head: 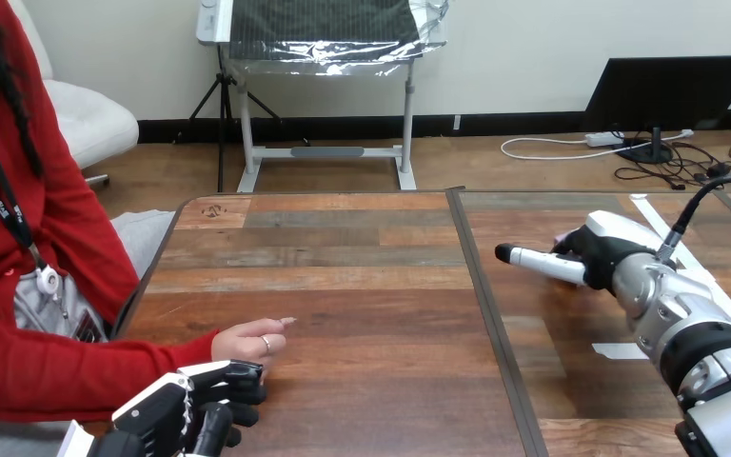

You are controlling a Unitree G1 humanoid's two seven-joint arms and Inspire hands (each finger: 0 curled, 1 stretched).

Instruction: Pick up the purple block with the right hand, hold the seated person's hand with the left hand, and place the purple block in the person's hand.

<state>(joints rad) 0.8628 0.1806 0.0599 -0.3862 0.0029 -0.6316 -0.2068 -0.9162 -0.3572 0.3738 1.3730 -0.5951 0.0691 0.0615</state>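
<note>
One sliver of pale purple, seemingly the purple block (563,236), shows at the far edge of the right hand (602,255), low over the table (362,286); whether it is gripped I cannot tell. One person's hand (247,341) rests on the wood. The left hand (176,409), fingers curled together, is held well above the table's near side.

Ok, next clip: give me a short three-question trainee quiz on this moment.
1. True or false: the person's hand rests on the table.
2. The robot's left hand is: A) close by the person's hand, B) at the table's far edge, C) at the table's right side.
3. Which side of the table's centre seam is the right hand on?
Key: 1 true; 2 A; 3 the right side.
</note>
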